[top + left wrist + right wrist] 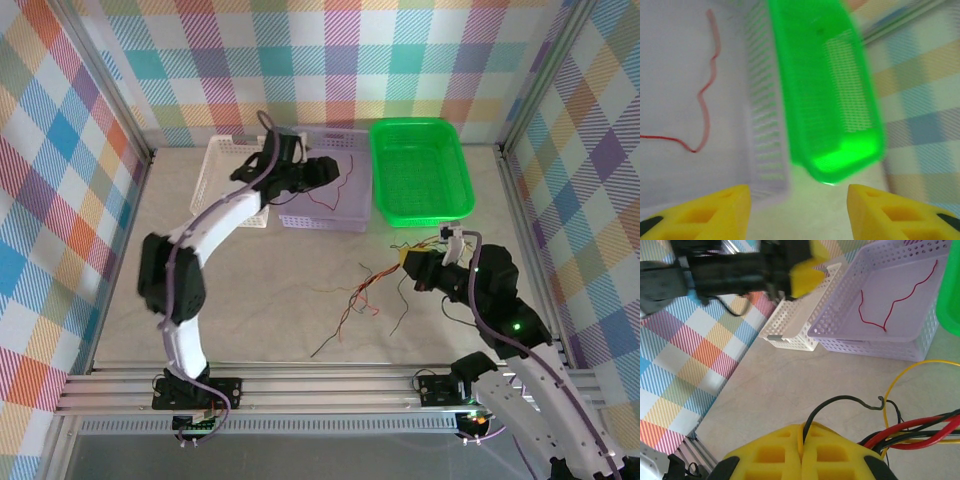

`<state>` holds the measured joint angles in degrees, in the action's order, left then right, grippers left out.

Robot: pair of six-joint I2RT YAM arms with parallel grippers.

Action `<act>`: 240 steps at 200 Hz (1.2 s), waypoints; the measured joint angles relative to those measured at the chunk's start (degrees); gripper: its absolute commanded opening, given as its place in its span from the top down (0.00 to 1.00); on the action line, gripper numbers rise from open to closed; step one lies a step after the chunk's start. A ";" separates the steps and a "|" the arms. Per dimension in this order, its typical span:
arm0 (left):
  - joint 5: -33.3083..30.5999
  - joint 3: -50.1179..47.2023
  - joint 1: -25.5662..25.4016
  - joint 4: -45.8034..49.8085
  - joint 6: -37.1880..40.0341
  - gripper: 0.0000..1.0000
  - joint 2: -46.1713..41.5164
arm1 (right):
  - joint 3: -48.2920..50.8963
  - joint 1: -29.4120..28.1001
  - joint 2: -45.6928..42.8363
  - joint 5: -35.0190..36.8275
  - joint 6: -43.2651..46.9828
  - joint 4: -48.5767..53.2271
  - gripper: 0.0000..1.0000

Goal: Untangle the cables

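cables (365, 295): look hair-thin, limp, light, snaggy | best hold: a loose end off the knot | left pincer (799, 210): open over lilac basket (765, 130) | right pincer (802, 432): clamped on cables

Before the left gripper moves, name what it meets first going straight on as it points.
Probably the wall of the purple basket; depth is unclear, so the left gripper might clear it and reach the green basket.
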<state>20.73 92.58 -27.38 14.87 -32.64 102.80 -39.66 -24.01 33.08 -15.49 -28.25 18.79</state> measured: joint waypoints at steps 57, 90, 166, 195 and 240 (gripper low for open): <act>7.04 -26.73 -7.87 -7.56 -2.54 0.48 -28.83 | -0.57 0.00 4.48 -2.67 -1.09 -2.23 1.00; 8.35 -38.99 -13.03 -6.82 -2.51 0.50 -35.50 | -1.51 0.00 6.67 -4.24 -1.55 -3.54 1.00; 8.24 -48.59 -16.85 -11.23 -5.99 0.49 -40.92 | -1.55 0.00 9.60 -9.99 -4.59 -9.75 1.00; 8.33 -49.48 -19.61 -15.93 -8.46 0.49 -39.76 | -1.27 0.00 9.97 -11.80 -5.68 -11.74 1.00; 8.28 -49.81 -23.15 -19.78 -9.88 0.58 -38.14 | -0.39 0.00 10.01 -12.87 -6.75 -13.22 1.00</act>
<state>29.02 42.76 -50.52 -4.91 -42.52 64.66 -40.05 -24.01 43.09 -28.36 -35.00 5.56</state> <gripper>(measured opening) 0.456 0.060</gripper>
